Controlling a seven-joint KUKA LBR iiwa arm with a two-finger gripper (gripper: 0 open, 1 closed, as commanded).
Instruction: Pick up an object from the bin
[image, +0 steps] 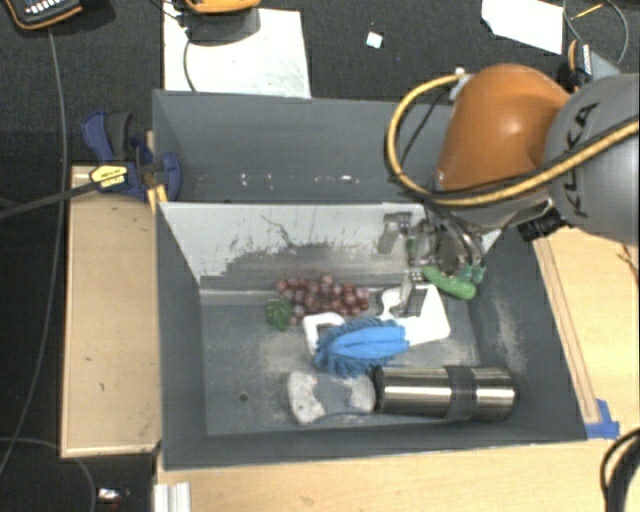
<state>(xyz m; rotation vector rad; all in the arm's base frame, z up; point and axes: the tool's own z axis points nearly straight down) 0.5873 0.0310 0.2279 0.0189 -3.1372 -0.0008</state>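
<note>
My gripper (434, 284) hangs below the orange dome at the right of the bin's back half. It is open, and a small green thing shows between its fingers. One fingertip (408, 297) is at the far edge of a flat white piece (428, 318). The small green thing (452, 284) lies right by the other finger. A blue ribbed brush-like thing (360, 346) rests on the white piece, just left of and nearer than the gripper.
A bunch of dark red grapes (322, 293) with a green leaf (278, 314) lies left of the gripper. A silver cylinder with a black band (445, 391) and a grey stone (306, 398) lie along the near wall.
</note>
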